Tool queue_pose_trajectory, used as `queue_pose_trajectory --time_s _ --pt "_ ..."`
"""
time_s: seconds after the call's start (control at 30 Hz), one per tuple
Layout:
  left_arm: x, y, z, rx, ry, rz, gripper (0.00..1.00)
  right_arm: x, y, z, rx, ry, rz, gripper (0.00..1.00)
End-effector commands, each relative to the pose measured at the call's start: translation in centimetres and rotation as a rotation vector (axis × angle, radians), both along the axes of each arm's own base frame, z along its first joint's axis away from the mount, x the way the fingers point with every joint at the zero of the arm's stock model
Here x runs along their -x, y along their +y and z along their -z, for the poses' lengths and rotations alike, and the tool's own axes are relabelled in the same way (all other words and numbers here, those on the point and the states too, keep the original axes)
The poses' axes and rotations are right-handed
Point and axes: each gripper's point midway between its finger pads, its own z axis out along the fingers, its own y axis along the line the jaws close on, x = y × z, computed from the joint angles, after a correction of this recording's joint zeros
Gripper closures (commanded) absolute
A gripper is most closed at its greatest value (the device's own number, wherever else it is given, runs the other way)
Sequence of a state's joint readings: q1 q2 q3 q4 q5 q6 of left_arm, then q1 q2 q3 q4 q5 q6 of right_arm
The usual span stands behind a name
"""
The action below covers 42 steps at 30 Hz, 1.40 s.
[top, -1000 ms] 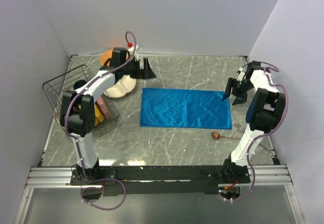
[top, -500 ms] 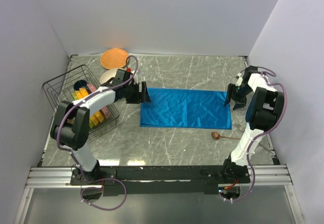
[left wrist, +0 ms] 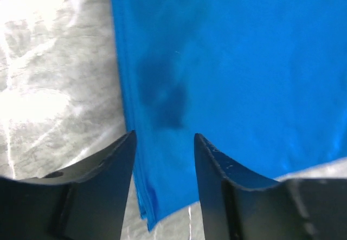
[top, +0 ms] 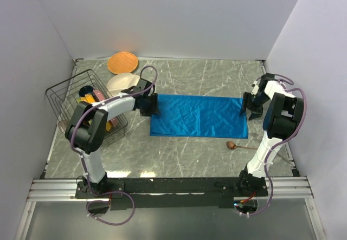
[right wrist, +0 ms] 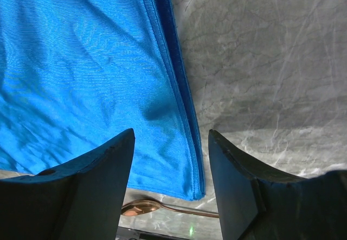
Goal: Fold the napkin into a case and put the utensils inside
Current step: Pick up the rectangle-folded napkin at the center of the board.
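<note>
The blue napkin [top: 198, 116] lies folded as a long layered rectangle in the middle of the table. My left gripper [top: 152, 105] is open and empty, low over the napkin's left end. In the left wrist view the open gripper [left wrist: 164, 137] straddles the layered left edge [left wrist: 135, 159]. My right gripper [top: 245, 109] is open and empty over the napkin's right end. In the right wrist view this gripper [right wrist: 171, 134] straddles the layered right edge [right wrist: 187, 121]. A copper-coloured metal spoon [top: 232, 145] lies on the table just in front of the napkin's right corner; it also shows in the right wrist view [right wrist: 142, 207].
A black wire basket [top: 69, 88] holding colourful plates stands at the left. An orange plate [top: 122, 63] and a white plate [top: 121, 81] lie at the back left. White walls close in the table on three sides.
My left arm has swung from the plates at the back left down to the napkin's left end. My right gripper has shifted slightly forward along the right end.
</note>
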<state>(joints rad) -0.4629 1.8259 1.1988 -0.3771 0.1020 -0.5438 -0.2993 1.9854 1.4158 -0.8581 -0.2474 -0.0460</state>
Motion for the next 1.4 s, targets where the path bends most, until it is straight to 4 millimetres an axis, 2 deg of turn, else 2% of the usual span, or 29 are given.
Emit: queue_pose_trajectory --time_s 0.0,0.07,0.27,0.43,0.57,0.77,0.8,0.9,0.93,1.0,1.1,1.2,1.37 --pt "-1.6 0.5 -0.1 -0.056 -0.02 -0.083 0.5 -0.2 -0.6 0.0 0.026 -0.013 0.003 0.35" --pt "-1.9 1.1 0.3 -0.098 -0.032 -0.101 0.52 -0.2 -0.5 0.0 0.019 -0.011 0.0 0.35" --pt "-1.3 1.4 1.5 -0.14 -0.007 -0.101 0.47 -0.3 -0.6 -0.1 0.022 -0.016 0.004 0.35" --pt "-0.8 0.3 2.5 -0.13 0.029 -0.06 0.54 -0.4 -0.7 -0.2 0.022 -0.017 0.005 0.35" --pt "-0.6 0.1 4.5 -0.175 0.075 -0.047 0.56 -0.5 -0.6 0.0 0.018 -0.011 0.008 0.35" --pt "-1.6 -0.5 5.2 -0.182 0.088 -0.03 0.76 -0.6 -0.8 0.0 0.018 -0.006 0.014 0.34" --pt "-1.7 -0.5 5.2 -0.187 0.089 -0.029 0.84 -0.7 -0.9 -0.1 0.019 -0.009 0.016 0.34" --pt "-2.9 0.1 4.6 -0.212 0.059 -0.036 0.99 -1.1 -1.1 -0.4 0.023 -0.016 0.014 0.34" --pt "-3.5 0.3 4.2 -0.214 0.044 -0.04 0.99 -1.1 -1.1 -0.5 0.022 -0.017 0.011 0.34" --pt "-4.6 1.8 3.6 -0.229 0.032 -0.059 0.99 -1.2 -1.1 -0.6 0.018 -0.018 0.009 0.34" --pt "-6.6 3.4 1.3 -0.236 -0.036 -0.071 0.99 -1.0 -1.0 -0.6 0.012 -0.018 0.004 0.34" --pt "-7.4 2.8 -1.1 -0.21 -0.099 -0.016 0.99 -0.8 -0.9 -0.6 0.002 -0.016 0.007 0.34" --pt "-6.9 -1.4 -3.6 -0.059 -0.111 0.091 0.99 -0.6 -0.8 -0.7 -0.023 -0.014 0.023 0.34"
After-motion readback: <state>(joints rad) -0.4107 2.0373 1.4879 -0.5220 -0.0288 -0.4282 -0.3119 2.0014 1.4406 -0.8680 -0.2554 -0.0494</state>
